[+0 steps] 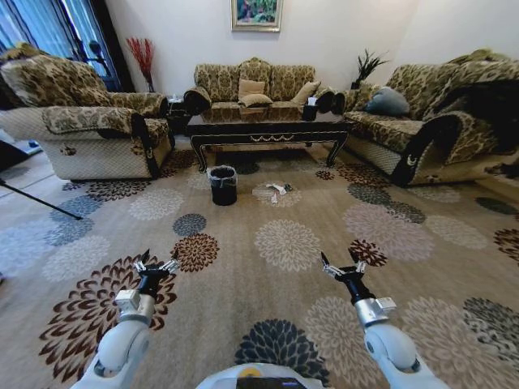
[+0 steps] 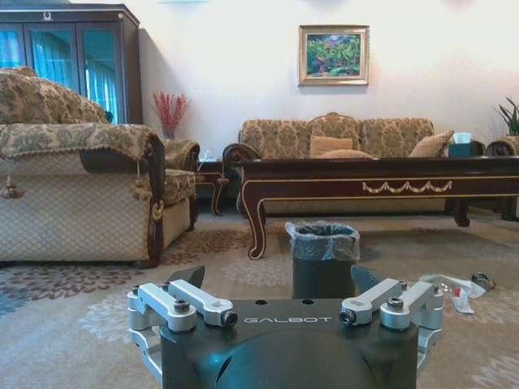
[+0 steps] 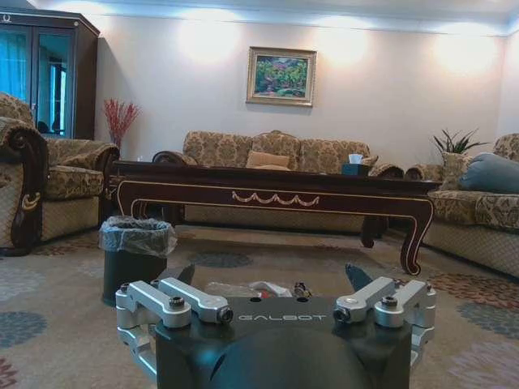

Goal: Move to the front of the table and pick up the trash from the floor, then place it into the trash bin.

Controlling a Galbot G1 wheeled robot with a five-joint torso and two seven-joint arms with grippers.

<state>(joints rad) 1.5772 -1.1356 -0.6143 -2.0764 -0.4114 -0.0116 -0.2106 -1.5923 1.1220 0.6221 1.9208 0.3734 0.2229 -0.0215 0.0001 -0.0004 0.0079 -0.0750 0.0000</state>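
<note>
The dark wood table (image 1: 268,130) with gold trim stands far ahead on the floral carpet, in front of the back sofa. In front of it the black trash bin (image 1: 223,185), lined with a grey bag, stands upright. The trash (image 1: 276,191), white scraps and small bits, lies on the carpet just right of the bin. My left gripper (image 1: 156,263) and right gripper (image 1: 343,266) hover low and well short of both, each open and empty. The left wrist view shows the left gripper (image 2: 276,279), bin (image 2: 323,258), table (image 2: 381,182) and trash (image 2: 454,288). The right wrist view shows the right gripper (image 3: 272,275), bin (image 3: 136,258), trash (image 3: 259,288) and table (image 3: 276,190).
Patterned sofas ring the table: an armchair (image 1: 89,121) on the left, a sofa (image 1: 255,85) behind, another sofa (image 1: 430,121) on the right. A thin dark tripod leg (image 1: 36,201) crosses the carpet at far left. Open carpet (image 1: 284,243) lies between me and the bin.
</note>
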